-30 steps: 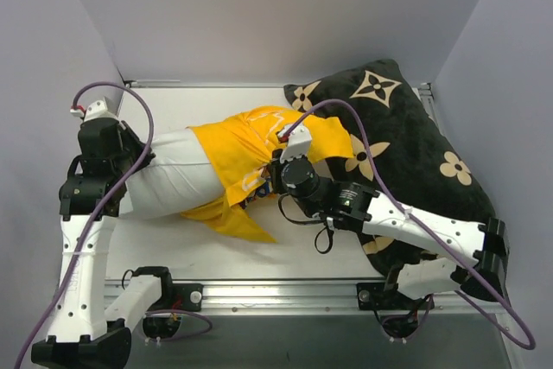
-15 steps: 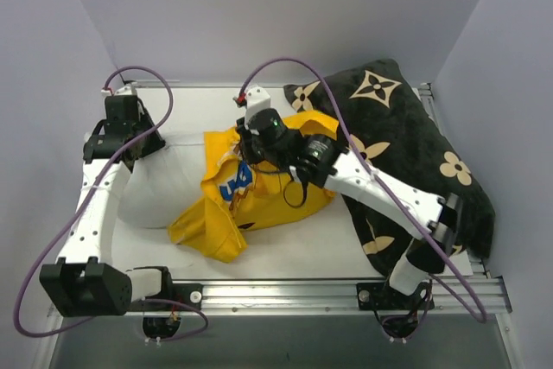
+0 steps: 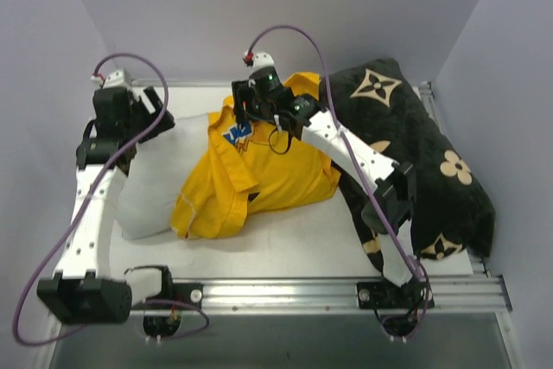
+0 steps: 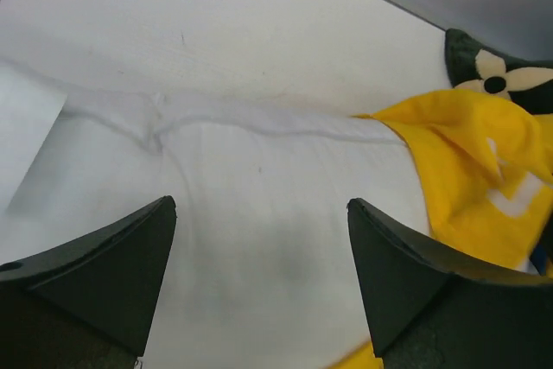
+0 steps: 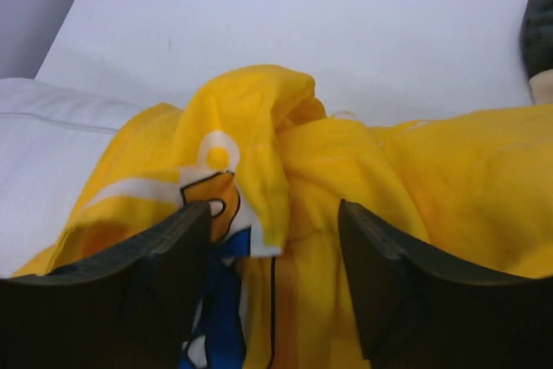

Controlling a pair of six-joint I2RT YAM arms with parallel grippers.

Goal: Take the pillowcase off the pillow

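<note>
No legible text: the pillowcase (image 3: 275, 177) carries a blue-and-white print (image 3: 234, 134) too crumpled to read.

Both arms far forward, left hand (image 4: 259, 209) and right hand (image 5: 275, 206) agape.

White table (image 3: 285, 248), three soft items on it. Plain white pillow (image 3: 151, 187) lies on the left. Yellow pillowcase (image 3: 268, 174) is bunched mid-table, overlapping the pillow's right end. Black pillow (image 3: 432, 153) with tan flowers runs along the right side.
</note>
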